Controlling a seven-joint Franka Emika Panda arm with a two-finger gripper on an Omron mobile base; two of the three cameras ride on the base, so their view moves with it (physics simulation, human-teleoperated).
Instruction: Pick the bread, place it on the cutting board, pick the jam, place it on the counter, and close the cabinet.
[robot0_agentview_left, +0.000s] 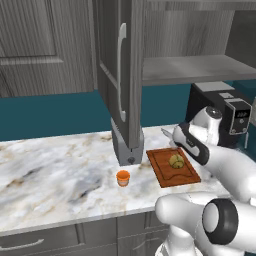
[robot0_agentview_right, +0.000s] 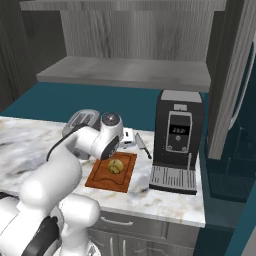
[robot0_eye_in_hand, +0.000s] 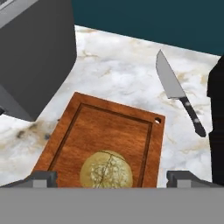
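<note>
Marbled white-and-grey worktop (robot0_agentview_left: 55, 170) runs under a dark grey wall cabinet (robot0_agentview_left: 127, 75) whose door hangs open, teal wall behind. From the hand camera the gripper (robot0_eye_in_hand: 112, 178) stands wide with nothing between its tips, poised just above the bread (robot0_eye_in_hand: 106, 170), which rests on the cutting board (robot0_eye_in_hand: 109, 131) near that board's 6 o'clock end in this view. A kitchen knife (robot0_eye_in_hand: 179, 94) lies on the stone at about 2 o'clock from the board, apart from it. In the left base view the jam (robot0_agentview_left: 123, 178) sits on the stone just beside the board at its 9 o'clock. A black coffee machine (robot0_agentview_right: 177, 142) stands at 3 o'clock of the board in the right base view, and a toaster (robot0_agentview_right: 82, 120) sits at about 10 o'clock.
</note>
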